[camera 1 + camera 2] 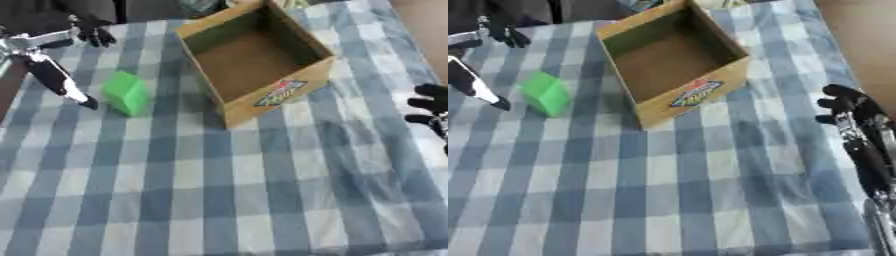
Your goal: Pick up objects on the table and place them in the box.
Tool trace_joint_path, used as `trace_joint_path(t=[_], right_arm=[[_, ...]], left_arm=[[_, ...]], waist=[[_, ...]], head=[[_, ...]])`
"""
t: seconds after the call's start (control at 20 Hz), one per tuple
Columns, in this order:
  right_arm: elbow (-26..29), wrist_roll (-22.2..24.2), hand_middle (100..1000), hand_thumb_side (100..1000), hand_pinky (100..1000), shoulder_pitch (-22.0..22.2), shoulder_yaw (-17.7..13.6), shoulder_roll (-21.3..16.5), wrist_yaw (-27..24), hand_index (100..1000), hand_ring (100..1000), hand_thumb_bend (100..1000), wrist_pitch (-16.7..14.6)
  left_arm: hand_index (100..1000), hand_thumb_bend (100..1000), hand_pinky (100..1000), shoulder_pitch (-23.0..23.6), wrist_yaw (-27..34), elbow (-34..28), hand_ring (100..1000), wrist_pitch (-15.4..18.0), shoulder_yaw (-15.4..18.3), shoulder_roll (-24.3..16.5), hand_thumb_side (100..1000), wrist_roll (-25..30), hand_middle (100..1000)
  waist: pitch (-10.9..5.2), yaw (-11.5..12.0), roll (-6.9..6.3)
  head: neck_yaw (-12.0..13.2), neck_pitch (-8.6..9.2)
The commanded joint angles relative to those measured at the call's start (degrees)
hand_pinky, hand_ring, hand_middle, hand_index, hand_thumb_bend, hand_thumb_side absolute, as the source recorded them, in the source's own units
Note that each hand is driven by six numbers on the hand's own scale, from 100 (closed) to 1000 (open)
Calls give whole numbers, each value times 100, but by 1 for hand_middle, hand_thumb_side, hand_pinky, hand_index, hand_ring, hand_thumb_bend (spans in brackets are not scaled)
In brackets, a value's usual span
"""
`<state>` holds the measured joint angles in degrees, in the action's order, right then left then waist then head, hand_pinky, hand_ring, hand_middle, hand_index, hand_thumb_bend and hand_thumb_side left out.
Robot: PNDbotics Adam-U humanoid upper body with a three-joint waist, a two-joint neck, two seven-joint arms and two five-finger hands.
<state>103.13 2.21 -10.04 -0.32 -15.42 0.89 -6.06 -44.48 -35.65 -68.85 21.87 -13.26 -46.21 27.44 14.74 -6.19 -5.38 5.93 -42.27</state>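
A: What do we have on the table now?

B: We see a blue-and-white checked tablecloth point(219, 200), and on it, far-centre, an open cardboard box point(262, 107) with a colourful label on its near wall. Its inside looks bare, brown bottom visible.

A: And the thing to pick?

B: A green block point(127, 92), on the cloth left of the box, near it but apart. It stands a bit askew.

A: Left hand?

B: The left hand point(61, 82) comes in from the upper left. One long finger point(83, 100) points down w/ its tip just beside the block's left side; we cannot tell if it touches. Fingers look straight, it holds nothing. Other dark fingers show farther back.

A: Right hand?

B: The right hand point(846, 105) is at the right edge, approx. level w/ the box's near corner, well apart from it. Fingers a bit bent but relaxed, nothing in them.
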Motion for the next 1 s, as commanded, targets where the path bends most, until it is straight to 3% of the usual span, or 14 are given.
trace_joint_path(t=[0.05, 1.0], right_arm=[[43, 11, 813, 718, 719, -22, -5, -84, 6, 847, 815, 100, -15], [33, 26, 813, 720, 718, -20, 0, -33, -12, 847, 815, 100, -12]], left_arm=[[867, 835, 788, -165, -329, 157, 750, 125, 37, -6, 225, -144, 713], [848, 828, 775, -468, -2221, 810, 751, 525, 71, 741, 174, -1023, 696]], waist=[[-111, 0, 22], [-80, -29, 49]], head=[[18, -31], [49, -53]])
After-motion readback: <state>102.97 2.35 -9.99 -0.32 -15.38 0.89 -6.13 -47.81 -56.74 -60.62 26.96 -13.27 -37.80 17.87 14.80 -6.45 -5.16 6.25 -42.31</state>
